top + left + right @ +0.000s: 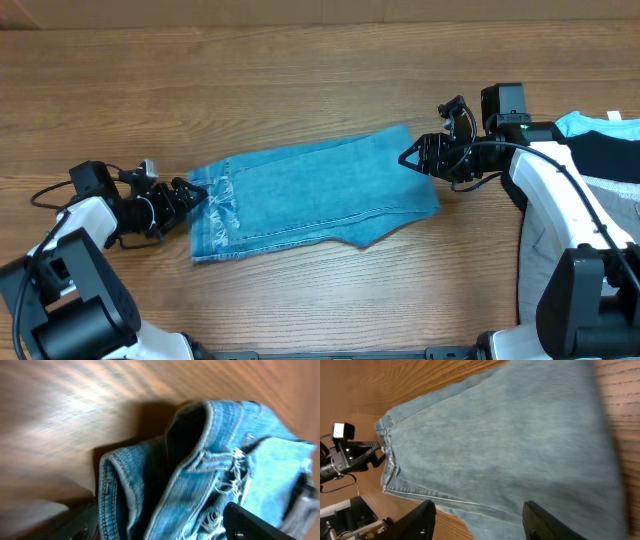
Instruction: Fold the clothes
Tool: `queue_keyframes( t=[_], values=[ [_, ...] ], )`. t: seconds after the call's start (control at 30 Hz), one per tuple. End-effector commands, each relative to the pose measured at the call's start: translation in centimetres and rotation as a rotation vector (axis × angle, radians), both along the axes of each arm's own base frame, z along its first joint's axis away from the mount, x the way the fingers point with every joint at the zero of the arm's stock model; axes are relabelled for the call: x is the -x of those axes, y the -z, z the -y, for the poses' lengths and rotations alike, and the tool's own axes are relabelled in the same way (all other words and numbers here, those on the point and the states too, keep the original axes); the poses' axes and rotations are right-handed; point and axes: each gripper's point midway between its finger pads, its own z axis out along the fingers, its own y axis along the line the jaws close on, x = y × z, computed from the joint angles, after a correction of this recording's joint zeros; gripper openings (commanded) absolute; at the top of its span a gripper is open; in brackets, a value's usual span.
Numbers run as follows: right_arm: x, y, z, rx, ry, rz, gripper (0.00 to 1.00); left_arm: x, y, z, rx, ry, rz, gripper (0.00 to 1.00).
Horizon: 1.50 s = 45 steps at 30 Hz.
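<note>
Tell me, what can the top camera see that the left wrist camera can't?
Only the overhead view: the whole jeans laid flat, the right end effector at their far end, both arms, and a pile of clothes at the right edge.
Only the left wrist view: close up, single frayed threads, the seam stitching and a dark leg opening.
Both: the jeans, the wooden table and the left end effector at the frayed end.
</note>
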Motion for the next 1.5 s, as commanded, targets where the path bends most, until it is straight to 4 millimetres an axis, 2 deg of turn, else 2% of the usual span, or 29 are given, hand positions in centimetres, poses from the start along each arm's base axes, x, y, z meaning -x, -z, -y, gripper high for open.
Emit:
queue_keyframes(
  t=[0.0,0.1,0.2,0.37,0.47,0.5,0.53,0.6,0.63,0.7,0.83,0.97,1.1,1.17,1.27,1.37,1.47],
  values=[
    [-0.2,-1.0,-0.3,-0.009,-0.018,0.039,0.60,6.6,7.5,3.1,0.011,0.096,-0.289,0.81],
    [-0.2,-1.0,-0.3,-0.010,-0.017,0.037,0.60,6.6,7.6,3.5,0.008,0.113,-0.294,0.70],
    [-0.1,-1.0,-0.3,-0.010,-0.016,0.032,0.60,6.6,7.5,3.6,0.009,0.115,-0.290,0.64],
    [0.2,-1.4,-0.8,-0.046,-0.028,0.023,0.60,7.8,7.7,3.2,-0.005,0.122,-0.340,0.66],
    [0.4,-2.0,-2.0,-0.092,-0.065,0.039,0.60,8.3,7.6,3.2,-0.003,0.139,-0.347,0.77],
    [0.4,-1.9,-2.2,-0.081,-0.072,0.044,0.56,8.3,7.6,3.2,-0.002,0.138,-0.350,0.77],
    [0.3,-1.7,-2.3,-0.062,-0.072,0.046,0.44,8.3,7.5,3.3,0.003,0.138,-0.349,0.78],
    [0.0,-0.4,-2.0,0.018,-0.016,0.013,0.17,8.1,7.0,3.7,0.028,0.153,-0.324,0.80],
    [-0.2,0.6,-1.4,0.080,0.041,-0.022,0.11,8.1,6.7,3.8,0.034,0.158,-0.314,0.83],
    [-0.3,2.4,-0.1,0.191,0.149,-0.089,0.05,8.1,5.9,3.8,0.031,0.157,-0.309,0.84],
    [-0.1,5.5,1.6,0.296,0.242,-0.194,0.04,8.7,4.1,3.4,-0.016,0.163,-0.318,0.87],
    [0.1,8.6,1.9,0.329,0.248,-0.268,0.04,9.6,2.8,2.1,-0.111,0.138,-0.354,0.89],
    [0.6,11.7,2.0,0.342,0.276,-0.364,0.04,10.0,2.8,0.6,-0.198,0.075,-0.404,0.95],
    [0.9,12.8,2.0,0.349,0.274,-0.394,0.04,9.8,3.0,0.6,-0.198,0.065,-0.402,0.97],
    [1.2,13.9,2.1,0.357,0.270,-0.421,0.04,9.3,3.8,0.8,-0.189,0.029,-0.393,0.97],
    [1.1,14.0,2.1,0.357,0.269,-0.419,0.04,8.5,4.8,2.4,-0.133,0.019,-0.350,0.98],
    [0.9,14.0,2.0,0.354,0.270,-0.410,0.04,9.1,6.0,4.2,-0.103,0.019,-0.370,0.98]
  ],
)
